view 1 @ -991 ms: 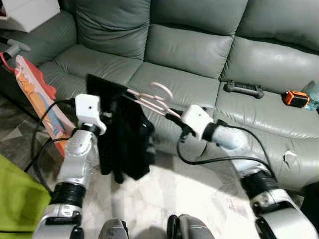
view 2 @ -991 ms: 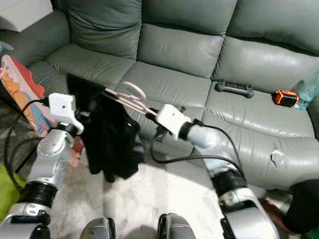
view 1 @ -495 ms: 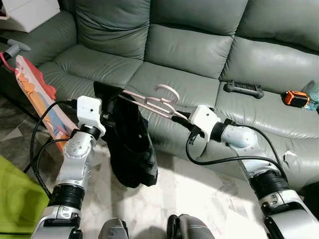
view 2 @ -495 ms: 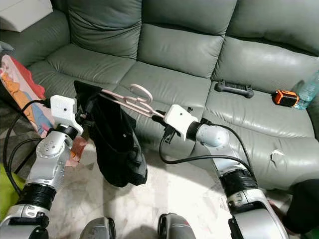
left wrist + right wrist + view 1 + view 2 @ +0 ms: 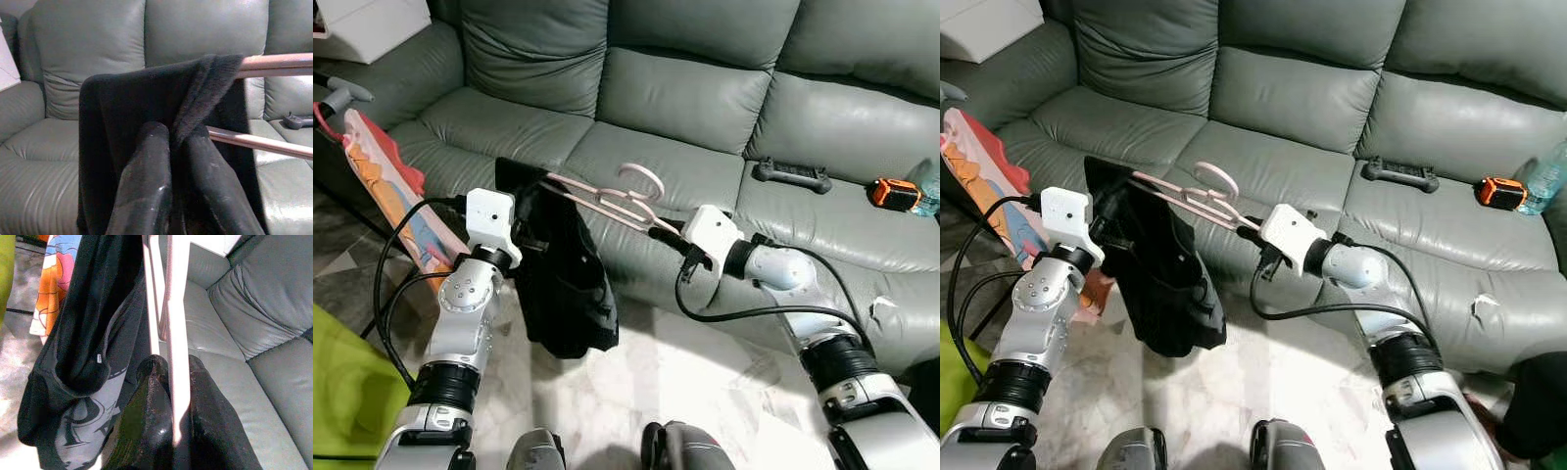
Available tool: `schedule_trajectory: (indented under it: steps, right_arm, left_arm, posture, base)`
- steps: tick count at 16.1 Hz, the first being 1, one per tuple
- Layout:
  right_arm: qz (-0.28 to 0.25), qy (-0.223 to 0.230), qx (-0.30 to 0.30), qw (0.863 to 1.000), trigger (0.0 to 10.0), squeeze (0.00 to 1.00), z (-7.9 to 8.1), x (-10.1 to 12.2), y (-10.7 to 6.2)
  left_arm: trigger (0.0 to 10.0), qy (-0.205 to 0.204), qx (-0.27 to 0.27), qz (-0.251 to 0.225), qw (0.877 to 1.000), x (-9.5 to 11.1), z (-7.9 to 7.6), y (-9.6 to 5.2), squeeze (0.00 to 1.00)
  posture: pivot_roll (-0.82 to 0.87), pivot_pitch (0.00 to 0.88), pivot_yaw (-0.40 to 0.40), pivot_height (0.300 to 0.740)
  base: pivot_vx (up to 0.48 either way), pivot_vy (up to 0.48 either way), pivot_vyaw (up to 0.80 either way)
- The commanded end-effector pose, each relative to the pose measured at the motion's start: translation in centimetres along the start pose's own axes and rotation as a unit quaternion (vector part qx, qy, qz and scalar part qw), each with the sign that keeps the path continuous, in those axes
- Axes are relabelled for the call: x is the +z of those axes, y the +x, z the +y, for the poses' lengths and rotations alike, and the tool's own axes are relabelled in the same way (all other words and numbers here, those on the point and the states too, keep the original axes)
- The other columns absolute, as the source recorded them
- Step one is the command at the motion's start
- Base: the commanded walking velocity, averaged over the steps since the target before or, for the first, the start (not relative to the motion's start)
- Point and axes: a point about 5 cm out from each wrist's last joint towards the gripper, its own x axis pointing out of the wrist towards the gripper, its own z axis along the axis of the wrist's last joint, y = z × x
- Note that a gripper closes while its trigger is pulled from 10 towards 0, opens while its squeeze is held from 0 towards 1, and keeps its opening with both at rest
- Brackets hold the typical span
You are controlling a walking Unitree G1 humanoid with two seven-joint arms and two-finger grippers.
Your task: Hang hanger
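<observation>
Between the two grippers, a pink hanger (image 5: 612, 203) is hanging in mid-air before the sofa (image 5: 705, 88), carrying a black garment (image 5: 563, 284). Right gripper (image 5: 658, 229) is clamping its stiff, light, likely slippery bar; left gripper (image 5: 177, 147) is pinching soft, limp cloth. Tiled floor (image 5: 685, 382) is lying below; a remote (image 5: 792, 175) is resting on the seat.
</observation>
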Motion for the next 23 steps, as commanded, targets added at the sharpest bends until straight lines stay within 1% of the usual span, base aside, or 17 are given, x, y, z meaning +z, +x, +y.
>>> schedule_trajectory:
  steps: [1,2,4,5,9,10,11,12,13,14,15,17,18,20,21,22,23]
  right_arm:
    - [-0.024,0.022,-0.038,0.999,10.0,0.0,-1.0,0.7,-0.1]
    - [-0.018,0.047,-0.05,0.997,10.0,0.0,-0.9,0.3,0.0]
    - [-0.013,0.079,-0.064,0.995,10.0,0.0,-0.9,-0.2,-0.1]
    - [-0.014,0.089,-0.069,0.994,10.0,0.0,-0.9,-0.3,-0.1]
    - [-0.013,0.091,-0.075,0.993,10.0,0.0,-1.4,0.0,0.0]
    - [-0.01,0.102,-0.081,0.991,10.0,0.0,-1.5,-0.1,0.0]
    - [-0.005,0.129,-0.093,0.987,10.0,0.0,-1.7,-0.4,0.0]
    - [-0.001,0.193,-0.122,0.974,10.0,0.0,-1.9,-0.7,0.2]
    - [-0.002,0.217,-0.133,0.967,10.0,0.0,-1.9,-0.8,0.3]
    - [0.001,0.261,-0.14,0.955,10.0,0.0,-1.7,-1.2,0.6]
    - [0.002,0.28,-0.146,0.949,10.0,0.0,-1.6,-1.3,0.7]
    - [0.012,0.331,-0.165,0.929,10.0,0.0,-1.5,-1.8,1.1]
    - [0.02,0.39,-0.181,0.903,10.0,0.0,-1.8,-1.9,1.5]
    - [0.032,0.418,-0.189,0.888,10.0,0.0,-2.0,-1.9,2.1]
    - [0.035,0.421,-0.193,0.886,10.0,0.0,-2.1,-1.7,2.3]
    - [0.028,0.42,-0.191,0.887,10.0,0.0,-2.3,-1.1,2.8]
    - [0.023,0.413,-0.188,0.891,10.0,0.0,-2.4,-0.6,3.1]
  left_arm:
    - [0.0,0.0,0.003,-0.02,1.0,0.9,0.1,0.3,0.0]
    - [0.0,0.0,0.003,-0.021,1.0,1.0,0.0,0.3,0.0]
    - [0.0,-0.001,0.003,-0.023,1.0,1.0,0.1,0.3,0.0]
    - [0.0,-0.001,0.004,-0.022,1.0,1.0,0.1,0.2,0.0]
    - [0.0,-0.004,0.004,-0.023,1.0,1.0,0.1,0.3,0.0]
    - [0.0,-0.005,0.003,-0.027,1.0,1.2,0.0,0.4,0.0]
    - [0.0,-0.007,-0.001,-0.031,0.999,1.4,-0.1,0.3,0.0]
    - [0.0,-0.018,-0.018,-0.044,0.999,1.9,-0.5,0.2,0.0]
    - [0.0,-0.021,-0.024,-0.049,0.998,2.0,-0.7,0.1,0.0]
    - [0.0,-0.039,-0.041,-0.054,0.997,2.4,-0.9,-0.1,0.0]
    - [0.0,-0.046,-0.051,-0.056,0.996,2.5,-1.1,-0.2,0.0]
    - [0.0,-0.063,-0.096,-0.054,0.992,2.8,-2.2,-0.5,0.0]
    - [0.0,-0.063,-0.161,-0.036,0.984,2.5,-3.9,-1.0,0.0]
    - [0.0,-0.061,-0.202,-0.029,0.977,2.4,-5.1,-1.4,0.0]
    - [0.0,-0.065,-0.213,-0.027,0.974,2.4,-5.5,-1.5,0.0]
    - [0.2,-0.058,-0.236,-0.026,0.97,2.6,-6.3,-1.7,0.0]
    - [0.2,-0.052,-0.245,-0.028,0.968,2.7,-6.6,-1.7,0.0]
  posture:
    - [-0.06,0.111,-0.017,0.74]
    - [-0.06,0.111,-0.017,0.74]
    - [-0.06,0.111,-0.019,0.74]
    - [-0.06,0.111,-0.019,0.74]
    - [-0.07,0.108,-0.017,0.74]
    - [-0.07,0.107,-0.02,0.74]
    - [-0.07,0.107,-0.02,0.74]
    - [-0.07,0.107,-0.02,0.74]
    - [-0.06,0.104,-0.022,0.74]
    - [-0.06,0.104,-0.023,0.74]
    - [-0.06,0.104,-0.023,0.74]
    - [-0.05,0.102,-0.023,0.74]
    - [-0.05,0.101,-0.02,0.74]
    - [-0.05,0.101,-0.019,0.74]
    - [-0.05,0.101,-0.019,0.74]
    - [-0.05,0.101,-0.019,0.74]
    - [-0.05,0.101,-0.019,0.74]
  base:
    - [0.0,0.0,0.0]
    - [0.0,0.0,0.0]
    - [0.0,0.0,0.0]
    - [0.0,0.0,0.0]
    - [0.0,0.0,0.0]
    - [0.0,0.0,0.0]
    - [0.0,0.0,0.0]
    - [0.0,0.0,0.0]
    - [0.0,0.0,0.0]
    - [0.0,0.0,0.0]
    - [0.0,0.0,0.0]
    - [0.0,0.0,0.0]
    - [0.0,0.0,0.0]
    - [0.0,0.0,0.0]
    - [0.0,0.0,0.0]
    - [0.0,0.0,0.0]
    - [0.0,0.0,0.0]
